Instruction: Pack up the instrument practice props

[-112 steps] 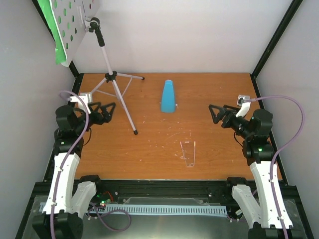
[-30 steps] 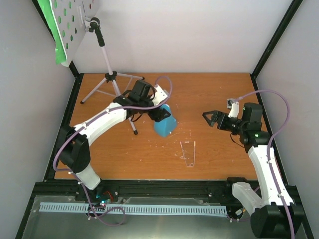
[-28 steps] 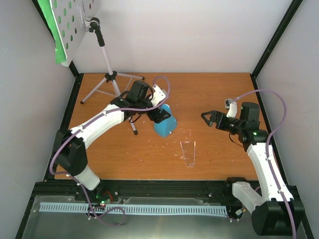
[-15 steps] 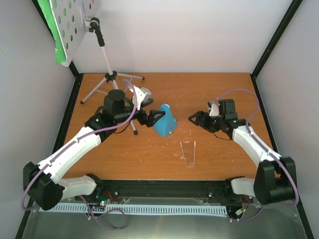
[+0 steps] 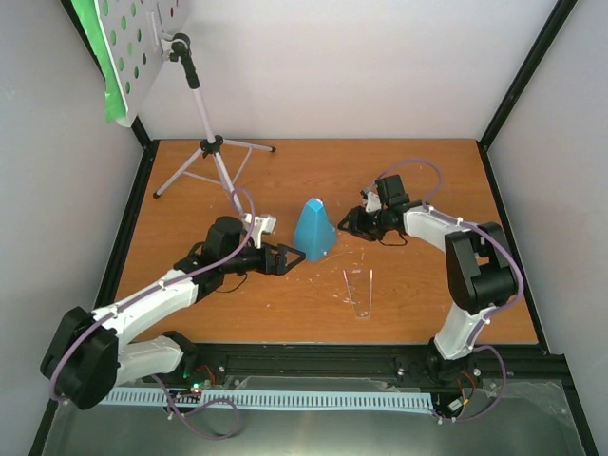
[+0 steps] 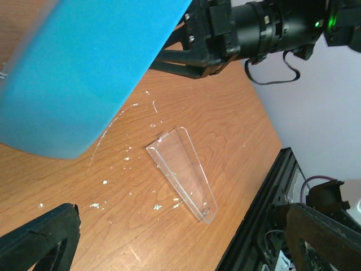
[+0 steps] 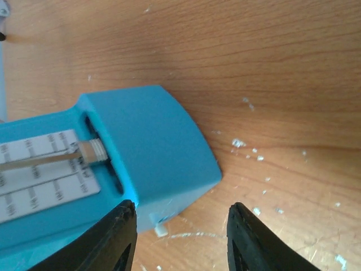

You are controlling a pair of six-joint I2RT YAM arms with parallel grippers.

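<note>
I have the blue metronome point(image 5: 314, 231) standing on the table point(image 5: 427, 304). My left gripper point(image 5: 291, 256) sits just beside the metronome's near-left side, spread wide and holding nothing. My right gripper point(image 5: 348, 222) is just right of the metronome. Its fingers point(image 7: 120, 234) are partly apart with bare wood between them, and one is at the base corner. A clear plastic piece point(image 5: 358, 292) lies near-right of the metronome. The music stand point(image 5: 204, 114) stands far-left of it, a green page point(image 5: 93, 38) on its tray.

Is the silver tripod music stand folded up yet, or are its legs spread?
Spread and upright. The silver tripod music stand has its legs splayed on the wooden table, grey perforated tray up top.
</note>
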